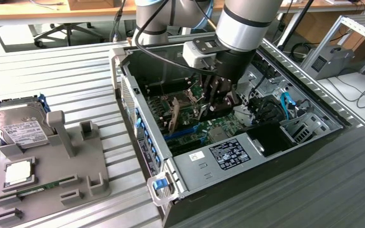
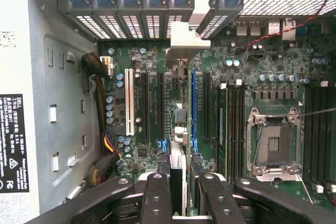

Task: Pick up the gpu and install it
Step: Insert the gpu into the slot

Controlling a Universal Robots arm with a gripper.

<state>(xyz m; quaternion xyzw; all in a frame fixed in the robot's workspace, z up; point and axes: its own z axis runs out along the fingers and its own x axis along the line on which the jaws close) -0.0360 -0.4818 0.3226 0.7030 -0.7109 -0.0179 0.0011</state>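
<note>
While the black two-fingered hand [image 2: 178,192] hangs inside the open black tower computer case [image 1: 309,156], it's clamped on the thin green GPU card with the silver end bracket [image 2: 178,135], held edge-on between the fingers. The card's long axis runs along the green motherboard's [image 2: 262,72] expansion slots, bracket end toward the rear slot covers. It sits directly below the hand, between the black slot [image 2: 160,106] and the blue slot [image 2: 192,106]; can't tell whether it's seated.

Green gpu [image 1: 175,115], silver bracket [image 2: 182,39]
</note>
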